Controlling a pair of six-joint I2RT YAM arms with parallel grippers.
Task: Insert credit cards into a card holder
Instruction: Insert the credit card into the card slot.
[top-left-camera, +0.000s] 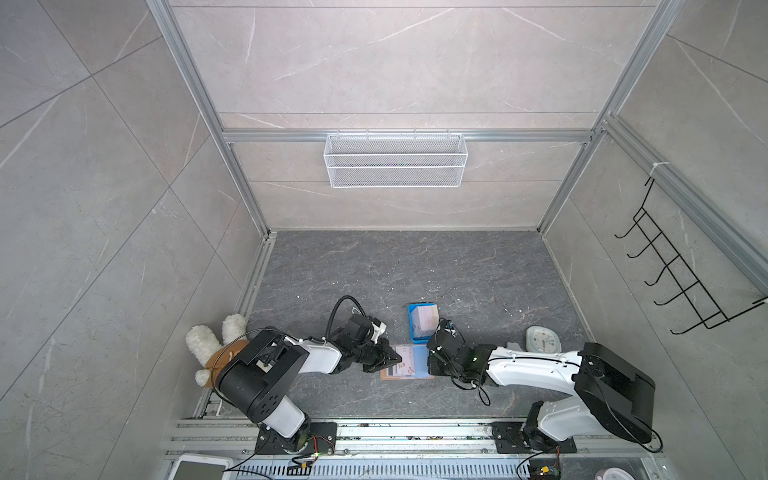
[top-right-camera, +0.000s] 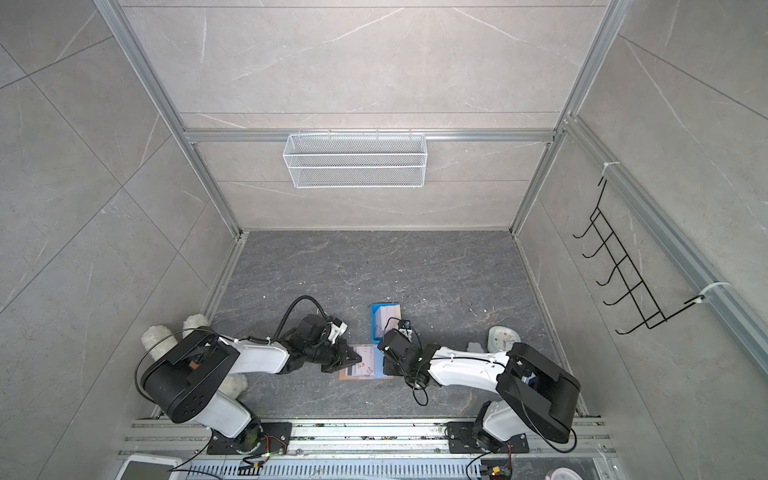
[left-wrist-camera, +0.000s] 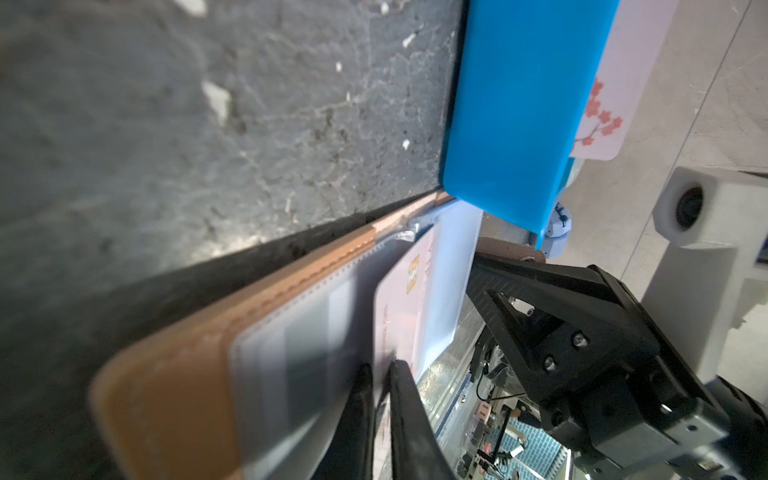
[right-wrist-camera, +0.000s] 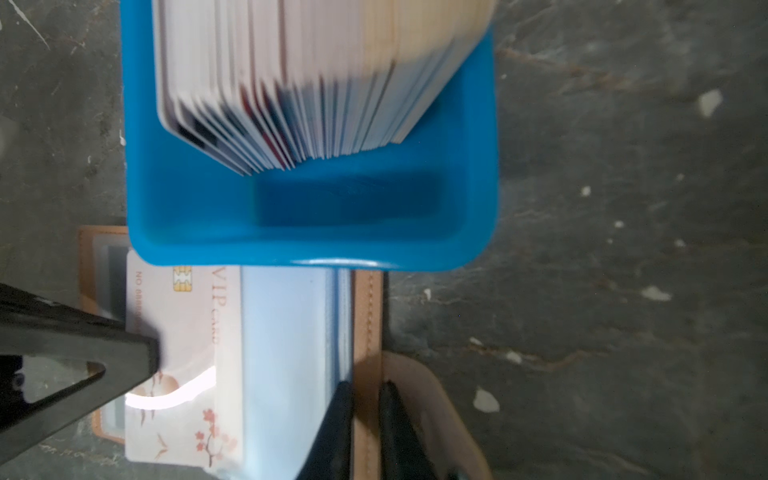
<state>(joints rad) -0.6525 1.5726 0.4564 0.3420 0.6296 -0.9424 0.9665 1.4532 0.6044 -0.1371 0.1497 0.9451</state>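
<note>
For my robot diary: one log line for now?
left pincer: shut on card | card: partly in card holder | right pincer: shut on card holder edge

Both top views are evenly lit and sharp, with faint shadows on the tabletop (top-left-camera: 415, 270). The left wrist view blurs the card holder (left-wrist-camera: 166, 395) close to the lens; the right wrist view smears the stacked credit cards (right-wrist-camera: 291, 83), and glare streaks one credit card (right-wrist-camera: 183, 324).

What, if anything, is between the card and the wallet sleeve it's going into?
Nothing visible. The card, pinched by the left gripper, is already partly inside the clear sleeve. The right gripper holds the wallet by its right edge.
</note>
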